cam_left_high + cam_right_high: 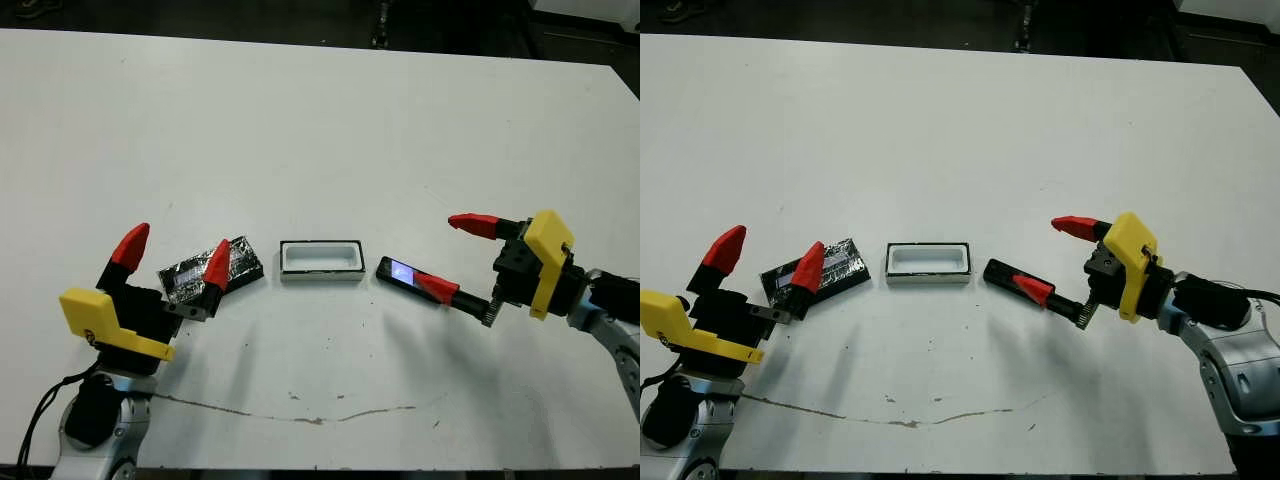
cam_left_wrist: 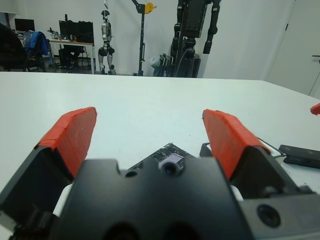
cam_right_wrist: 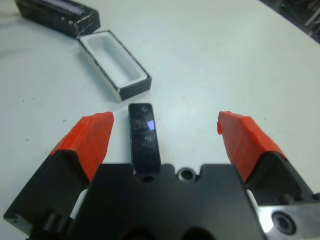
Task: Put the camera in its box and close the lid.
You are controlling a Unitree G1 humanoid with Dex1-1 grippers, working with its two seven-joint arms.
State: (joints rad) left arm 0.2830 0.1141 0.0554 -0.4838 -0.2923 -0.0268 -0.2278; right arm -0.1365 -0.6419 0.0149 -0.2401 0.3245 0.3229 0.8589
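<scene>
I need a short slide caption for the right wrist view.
Open right gripper over the camera, with the empty box beyond.

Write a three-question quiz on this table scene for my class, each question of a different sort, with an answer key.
1. True or false: the camera already lies inside the box.
2. Which thing lies nearest the left gripper? A) the lid B) the camera C) the box
3. Fill in: on the table, the box sits between the lid and the ____.

Key:
1. False; the camera lies on the table beside the box, between the open fingers of the right gripper.
2. A.
3. Camera.
</scene>
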